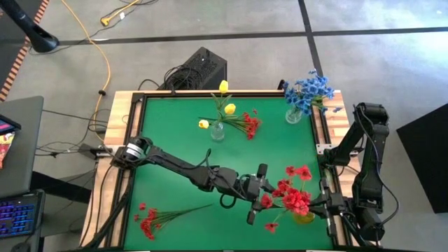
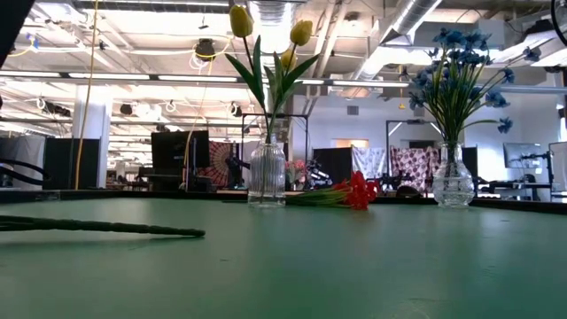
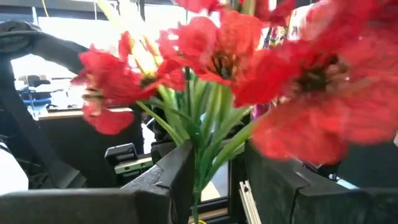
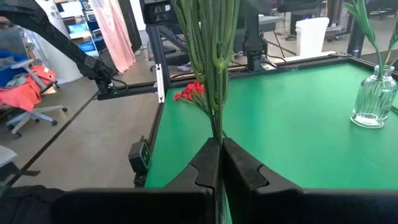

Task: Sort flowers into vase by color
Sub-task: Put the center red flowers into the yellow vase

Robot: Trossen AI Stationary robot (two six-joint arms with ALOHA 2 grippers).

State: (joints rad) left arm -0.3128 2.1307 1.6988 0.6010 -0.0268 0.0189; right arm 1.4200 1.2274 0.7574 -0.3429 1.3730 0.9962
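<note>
A bunch of red flowers (image 1: pixel 292 190) stands upright near the table's right near corner, its blooms filling the left wrist view (image 3: pixel 217 56). My right gripper (image 4: pixel 217 146) reaches in from the right edge (image 1: pixel 323 207) and is shut on the green stems. My left gripper (image 1: pixel 266 194) is open, with its fingers on either side of the stems (image 3: pixel 205 137) just under the blooms. Something yellowish (image 1: pixel 305 218) shows beneath the bunch; what it is cannot be told. Neither gripper appears in the low view. My right gripper pinches the bundle of green stems (image 4: pixel 216 121) between its two shut fingers, well below the blooms. It comes in level from the table's right side, fingers across the stems. The bunch stands upright above the fingers; its lower end is hidden. My left gripper's finger (image 3: pixel 177 171) is close to the stems; I cannot tell whether it touches them.
A clear vase of yellow tulips (image 1: pixel 218 130) (image 2: pixel 267 173) stands far-centre, with a red sprig (image 1: pixel 248 124) (image 2: pixel 350 192) lying beside it. A vase of blue flowers (image 1: pixel 295 114) (image 2: pixel 454 177) is at the far right. Another red bunch (image 1: pixel 150 220) lies near left.
</note>
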